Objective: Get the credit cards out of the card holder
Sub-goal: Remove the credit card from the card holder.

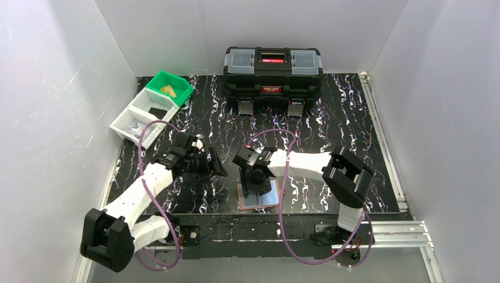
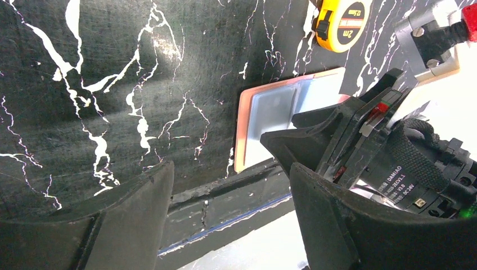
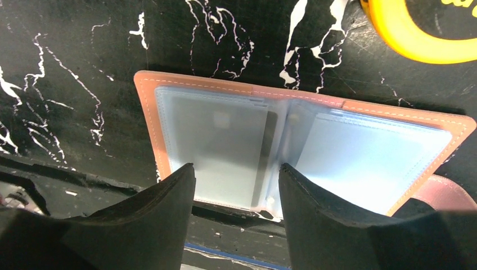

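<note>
Holder [image 3: 202, 84] is lying open and flat on the desk [image 3: 67, 67] at its near edge, sleeves up, with the tape measure [image 3: 416, 39] just beyond it. Right fingers [image 3: 163, 225] are standing apart, clamped on nothing, and straddling the near edge of the left sleeve [image 3: 185, 112]. A greyish card [image 3: 225, 152] seems to be sitting inside that sleeve, with a dark strip showing at its spine side. The right sleeve is looking empty, but glare is making that uncertain. Left fingers [image 2: 135, 214] are also apart and empty, hovering to the left of the holder. A gold card [image 1: 169, 90] and a black card [image 1: 157, 111] are lying in the bins [image 1: 183, 94] at far left.

Step in hand, as judged: drawing the greyish card out.
- If the dark strip is bare card, pinch there. Which side the sleeve is opening on cannot be told.
- Pin the tan cover with the left fingers so the holder is not lifting.
- Pull low, along the sleeve.
- Risk: gripping plastic with the card and dragging the holder off the edge.
</note>
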### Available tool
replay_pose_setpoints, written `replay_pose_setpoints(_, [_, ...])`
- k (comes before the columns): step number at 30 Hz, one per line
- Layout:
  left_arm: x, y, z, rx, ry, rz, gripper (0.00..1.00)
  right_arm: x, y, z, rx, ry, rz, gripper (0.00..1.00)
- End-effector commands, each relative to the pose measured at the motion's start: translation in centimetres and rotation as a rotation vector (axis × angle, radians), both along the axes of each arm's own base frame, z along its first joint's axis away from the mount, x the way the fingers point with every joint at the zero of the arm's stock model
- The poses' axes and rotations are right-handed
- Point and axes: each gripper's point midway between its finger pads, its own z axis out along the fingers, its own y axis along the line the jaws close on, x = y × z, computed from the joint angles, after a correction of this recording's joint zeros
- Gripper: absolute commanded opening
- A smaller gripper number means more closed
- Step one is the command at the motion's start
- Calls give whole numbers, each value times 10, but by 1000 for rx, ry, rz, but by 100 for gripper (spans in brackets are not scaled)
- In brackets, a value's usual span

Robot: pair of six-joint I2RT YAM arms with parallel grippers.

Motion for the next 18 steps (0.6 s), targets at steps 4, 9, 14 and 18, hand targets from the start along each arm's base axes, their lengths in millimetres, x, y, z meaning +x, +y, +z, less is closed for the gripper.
replay_pose_setpoints(4, [-7, -2, -9, -2, 41, -6, 74, 1, -4, 0, -87, -50, 23, 63])
replay_pose_setpoints(9, [-7, -3, -12, 2, 50, -9, 74, 3, -4, 2, -104, -70, 35, 62])
replay_pose_setpoints(14, [-7, -4, -12, 5, 51, -13, 74, -1, -2, -4, -119, -58, 49, 61])
replay_pose_setpoints(18, [-7, -4, -14, 9, 59, -12, 74, -5, -1, -9, -114, -36, 62, 54])
